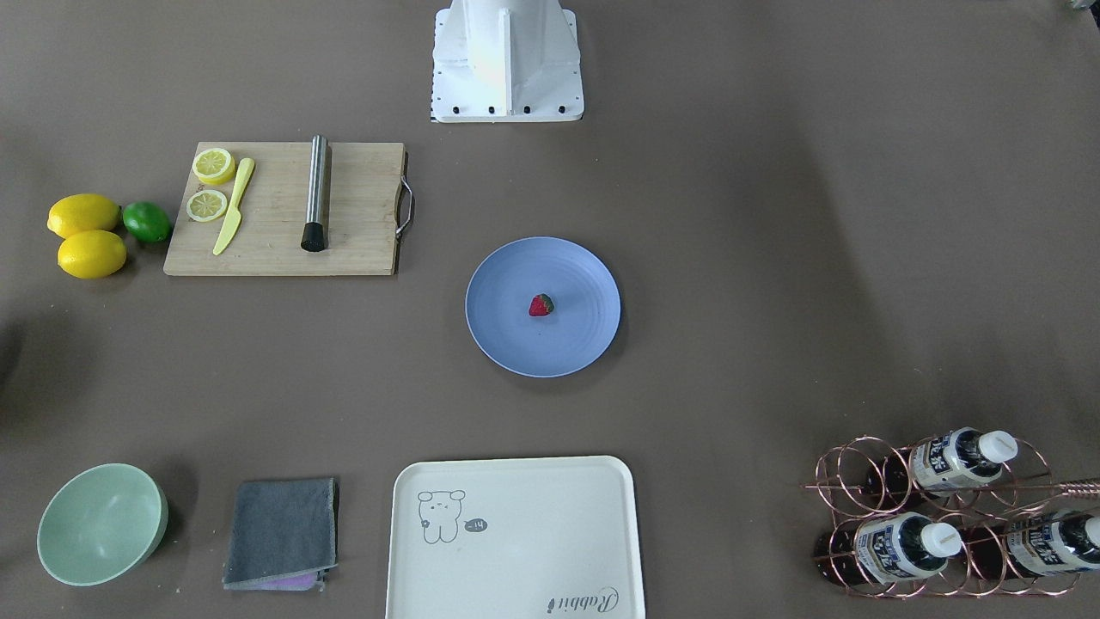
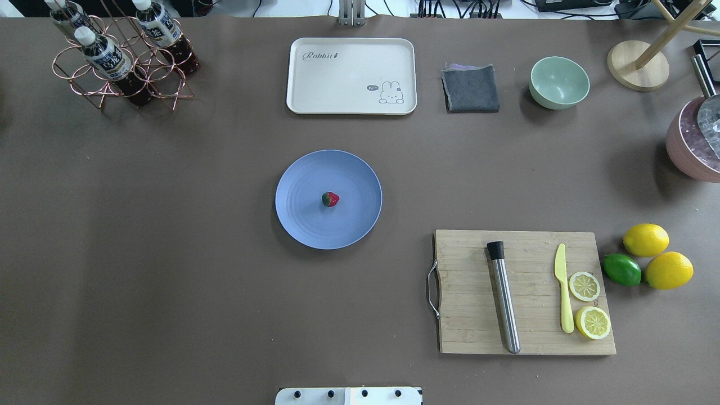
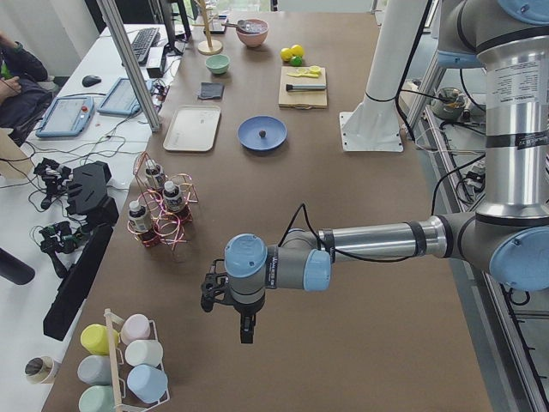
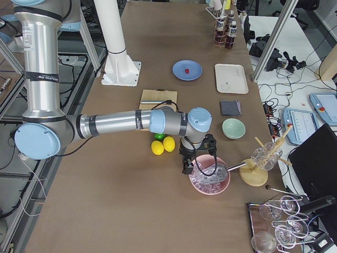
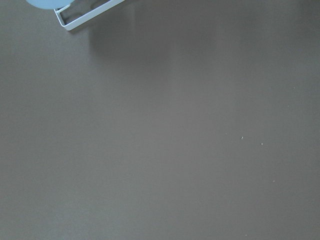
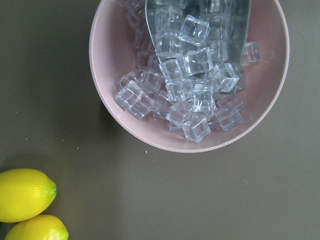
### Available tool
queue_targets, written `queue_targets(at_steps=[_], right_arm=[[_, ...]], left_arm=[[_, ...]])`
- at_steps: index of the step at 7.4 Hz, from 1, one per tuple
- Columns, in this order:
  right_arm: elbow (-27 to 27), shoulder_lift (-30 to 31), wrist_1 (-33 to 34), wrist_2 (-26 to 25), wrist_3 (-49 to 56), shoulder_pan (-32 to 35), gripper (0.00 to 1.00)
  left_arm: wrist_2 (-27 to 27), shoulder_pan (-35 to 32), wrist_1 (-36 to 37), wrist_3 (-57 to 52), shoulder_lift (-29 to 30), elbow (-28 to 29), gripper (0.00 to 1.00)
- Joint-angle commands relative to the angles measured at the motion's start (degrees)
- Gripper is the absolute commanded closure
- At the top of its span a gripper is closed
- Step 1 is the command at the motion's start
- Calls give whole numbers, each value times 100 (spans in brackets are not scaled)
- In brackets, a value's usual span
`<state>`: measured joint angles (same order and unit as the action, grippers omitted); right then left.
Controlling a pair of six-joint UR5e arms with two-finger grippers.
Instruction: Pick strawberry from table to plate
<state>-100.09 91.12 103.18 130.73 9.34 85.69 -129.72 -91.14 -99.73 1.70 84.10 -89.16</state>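
Note:
The small red strawberry (image 1: 540, 305) (image 2: 330, 199) lies near the middle of the round blue plate (image 1: 584, 275) (image 2: 304, 185), which rests at the centre of the grey-brown table (image 1: 773, 258). Neither arm reaches into the overhead or front views. In the exterior left view my left gripper (image 3: 246, 330) points down over bare table at the near end, far from the plate (image 3: 249, 137). In the exterior right view my right gripper (image 4: 187, 167) hangs beside a pink bowl of ice, far from the plate (image 4: 181, 68). I cannot tell whether either gripper is open or shut.
A wooden cutting board (image 2: 526, 292) holds a steel muddler, a yellow knife and lemon slices, with two lemons (image 2: 646, 239) and a lime (image 2: 621, 269) beside it. Along the far edge stand a cream tray (image 2: 351, 76), grey cloth (image 2: 471, 88), mint bowl (image 2: 559, 82), bottle rack (image 2: 121, 62) and the pink ice bowl (image 6: 125, 130).

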Motion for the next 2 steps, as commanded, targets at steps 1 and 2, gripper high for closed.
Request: queue_targets(at_steps=[1,2], right_arm=[[-2,3,0,5,7,0,0],[-11,-6,-9,-4,7,0,0]], left_arm=[[25,9,-3,14,10,38,1],[34,9,6,14,10,48,1]])
